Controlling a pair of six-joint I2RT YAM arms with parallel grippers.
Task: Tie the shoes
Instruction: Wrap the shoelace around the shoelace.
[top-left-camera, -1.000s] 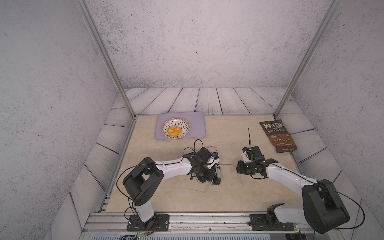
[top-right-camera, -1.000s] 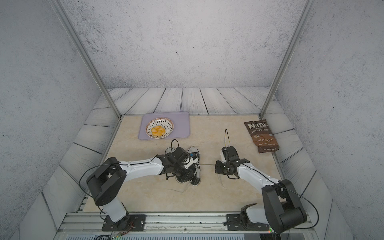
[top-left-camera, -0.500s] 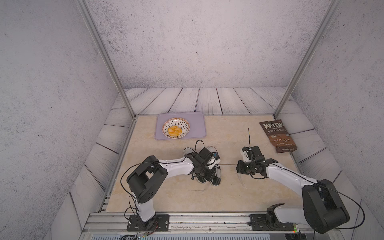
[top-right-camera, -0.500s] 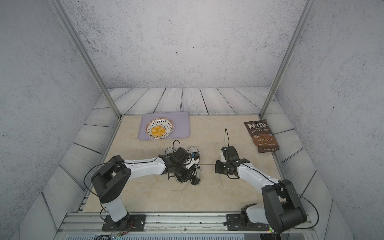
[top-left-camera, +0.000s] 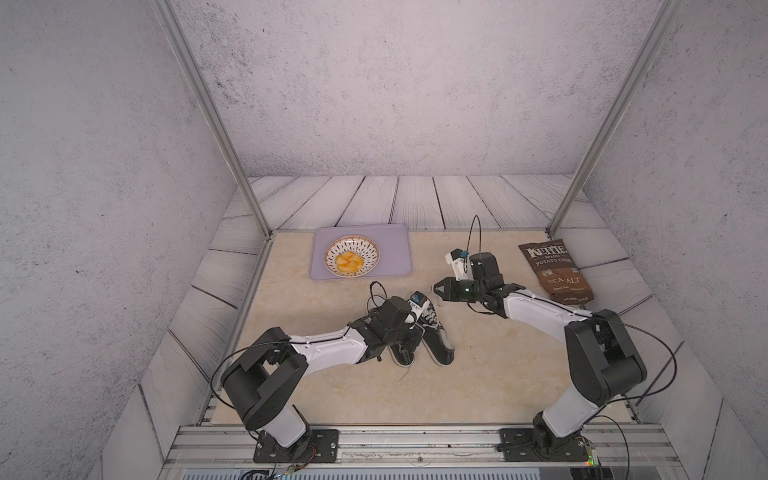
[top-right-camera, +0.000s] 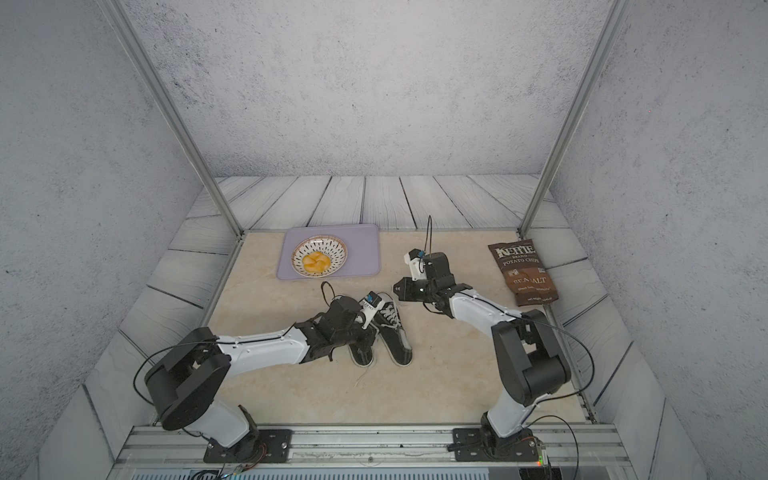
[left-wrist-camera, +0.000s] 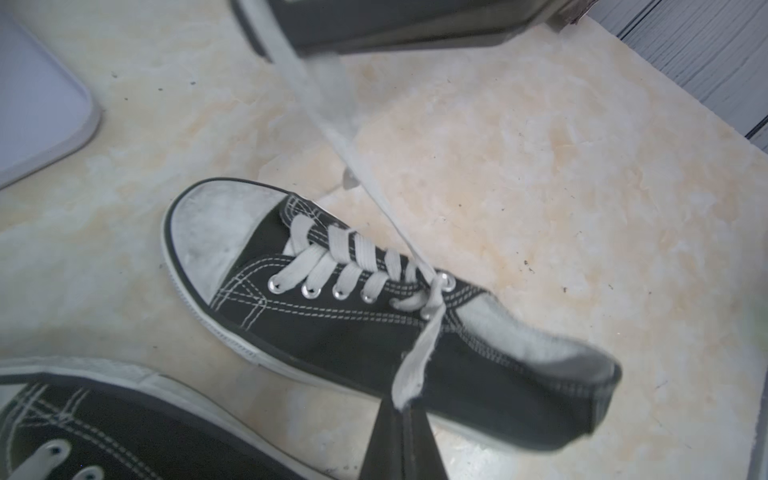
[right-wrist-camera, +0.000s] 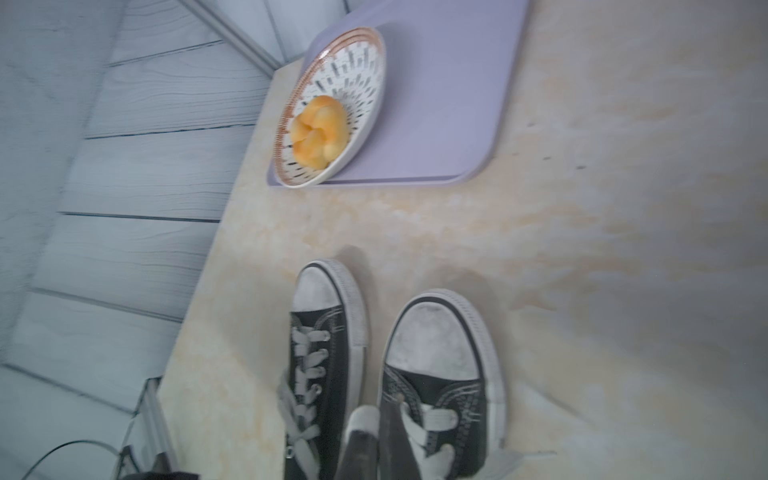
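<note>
The shoes (top-left-camera: 434, 338) stand side by side near the middle of the bench (top-left-camera: 498, 374). The left fingers (left-wrist-camera: 386, 440) are clamped on one end of the lace (left-wrist-camera: 415, 357). The right fingers (top-left-camera: 446, 289) look closed on its other, taut end. I judge it is best to pull both ends evenly, so that the crossing tightens and the shoe is not dragged.

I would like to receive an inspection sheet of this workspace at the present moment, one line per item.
Surface: beige marbled tabletop, no spill seen.
Job's things: shoes side by side, toes toward the purple tray, no bow seen.
Clutter: purple tray holds patterned bowl of yellow chips; brown chip bag at the far right.
Grippers: left claw shut on one lace end; right claw shut on other lace end, same shoe.
Cables: black cable loops at both wrists.
Surroundings: grey textured walls, pale plank floor, metal posts.
</note>
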